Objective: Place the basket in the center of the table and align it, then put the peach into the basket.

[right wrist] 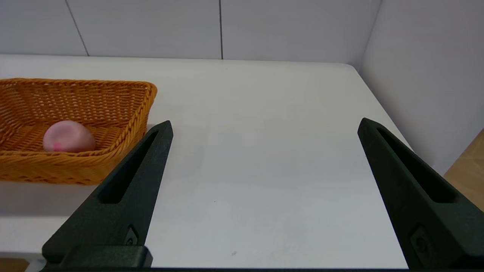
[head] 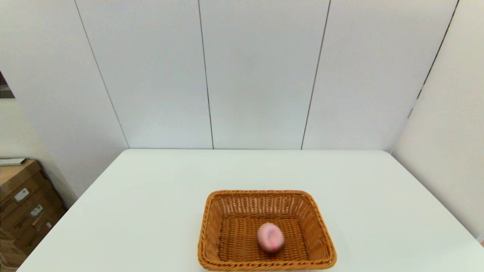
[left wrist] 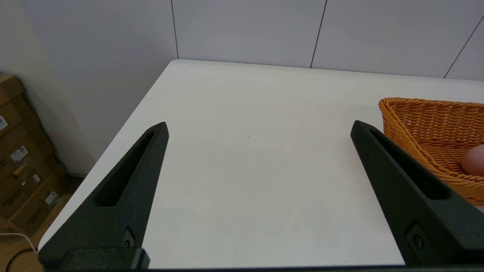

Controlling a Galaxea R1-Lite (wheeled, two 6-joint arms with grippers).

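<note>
Head view: peach point(head: 270, 237) in basket point(head: 242, 200); grippers unseen.

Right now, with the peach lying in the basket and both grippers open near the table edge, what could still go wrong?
1. The basket sits close to the near edge of the table, not at its middle, so a bump from an arm could push it off.
2. The peach lies loose on the basket floor and may roll if the basket is shifted.
3. The left gripper and the right gripper are open on either side of the basket; a careless move could catch the rim.
</note>
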